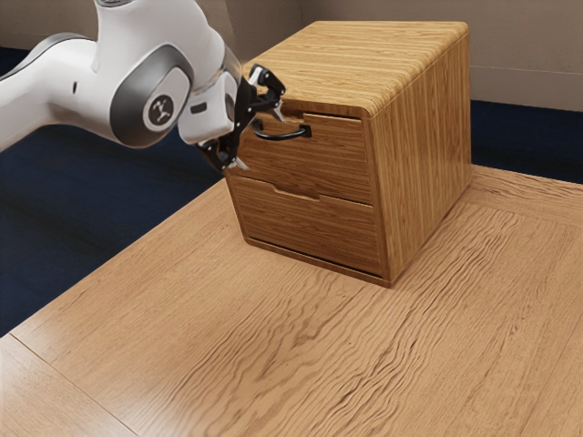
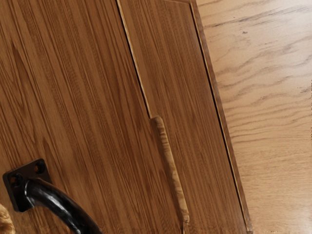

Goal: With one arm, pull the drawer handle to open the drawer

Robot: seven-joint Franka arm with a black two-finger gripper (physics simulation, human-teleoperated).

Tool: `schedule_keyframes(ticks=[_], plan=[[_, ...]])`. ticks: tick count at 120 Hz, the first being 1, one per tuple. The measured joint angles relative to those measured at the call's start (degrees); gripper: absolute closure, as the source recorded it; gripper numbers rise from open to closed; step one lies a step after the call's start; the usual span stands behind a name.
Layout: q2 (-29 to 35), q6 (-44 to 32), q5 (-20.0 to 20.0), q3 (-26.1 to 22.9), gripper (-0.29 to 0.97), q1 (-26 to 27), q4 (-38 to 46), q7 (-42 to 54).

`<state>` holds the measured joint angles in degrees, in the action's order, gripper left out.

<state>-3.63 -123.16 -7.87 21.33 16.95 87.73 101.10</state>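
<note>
The exterior view sits raised at the side of the arm (image 1: 137, 82), at middle range. It looks down and across the wooden table (image 1: 301, 364) onto a front corner of the two-drawer cabinet (image 1: 410, 146), taking in its front, one side and top. The wrist view faces the cabinet front from very near, rolled so the drawer seams run steeply. Both views share the upper drawer (image 2: 63, 87), its black handle (image 2: 53, 201), the lower drawer (image 2: 180, 87) and some table.

One cabinet (image 1: 401, 82); two drawers (image 1: 314, 164); one handle (image 1: 284, 134)
</note>
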Motion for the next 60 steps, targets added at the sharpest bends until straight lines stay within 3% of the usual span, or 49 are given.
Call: schedule_keyframes(ticks=[60], plan=[[-3.8,-1.4,0.1,0.1,0.0,-1.8,-0.6,0.2]])
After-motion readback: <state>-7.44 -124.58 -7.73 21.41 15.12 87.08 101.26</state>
